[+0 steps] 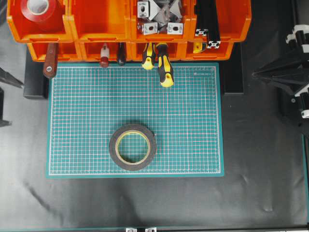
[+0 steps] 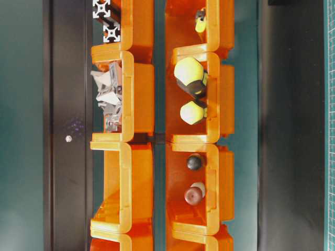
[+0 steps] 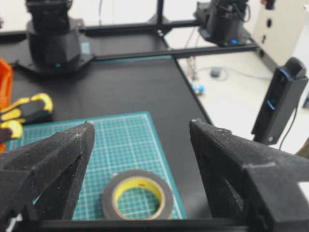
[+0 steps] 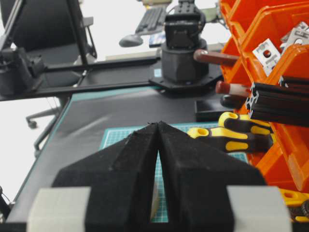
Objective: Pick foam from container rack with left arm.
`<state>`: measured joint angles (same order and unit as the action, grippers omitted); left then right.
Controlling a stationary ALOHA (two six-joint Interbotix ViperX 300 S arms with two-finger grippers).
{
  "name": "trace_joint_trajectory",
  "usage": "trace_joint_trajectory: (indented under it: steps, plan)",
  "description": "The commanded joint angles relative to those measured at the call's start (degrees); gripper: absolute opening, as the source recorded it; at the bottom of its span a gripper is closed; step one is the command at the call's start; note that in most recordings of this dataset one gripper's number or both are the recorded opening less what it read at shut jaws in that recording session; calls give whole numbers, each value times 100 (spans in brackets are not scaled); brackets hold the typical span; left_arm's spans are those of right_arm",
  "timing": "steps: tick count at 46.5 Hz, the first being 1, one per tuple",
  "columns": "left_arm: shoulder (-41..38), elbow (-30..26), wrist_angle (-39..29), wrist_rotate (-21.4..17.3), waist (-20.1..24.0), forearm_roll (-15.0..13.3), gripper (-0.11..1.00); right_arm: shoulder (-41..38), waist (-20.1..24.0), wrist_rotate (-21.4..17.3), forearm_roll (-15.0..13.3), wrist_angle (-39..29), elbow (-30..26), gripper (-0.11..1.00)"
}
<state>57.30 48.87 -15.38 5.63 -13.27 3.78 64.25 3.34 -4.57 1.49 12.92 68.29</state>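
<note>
Two grippers to account for, neither holding anything. At far left, left gripper (image 3: 141, 123) spread wide and empty, pads well apart, looking down at the foam (image 3: 108, 200) from above and to one side. Foam (image 1: 112, 147) not in the container rack (image 1: 99, 29) at all: flat on the green mat (image 1: 193, 125), toward its near edge, well apart from the bins.

Likely trouble from here:
- Lying flat with little wall to bite on, so pads could meet the mat first and skid the roll away instead of gripping it.
- Pinching one side of the ring alone could tip the roll or let it swing and drop.
- Reaching into the rack by habit would find only the red tape roll (image 1: 48, 21) in the upper left bin, the wrong thing.

Around, left to right along the rack: brown-handled tool (image 1: 49, 65), red handle (image 1: 104, 55) and black handle (image 1: 121, 54) poking out of the lower bins; yellow-and-black screwdrivers (image 1: 164, 67) overhanging the mat's far edge; metal brackets (image 1: 159, 14); black extrusions (image 1: 207, 24). None near the foam, nothing across the way down to it.

At far right, right gripper (image 4: 158, 123) clenched tip to tip on nothing, off the mat.
</note>
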Motion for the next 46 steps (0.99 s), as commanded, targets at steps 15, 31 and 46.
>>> trace_joint_trajectory:
  steps: [15, 31, 46]
  plan:
    - [404, 316, 79, 114, 70, 9, 76, -26, 9, 0, 9, 18, -158, 0]
    - [483, 343, 70, 123, 79, 9, 76, -26, 53, 0, 9, -35, -158, 0]
    - [483, 369, 62, 114, 97, 9, 76, -26, 79, 0, 9, -35, -149, 0]
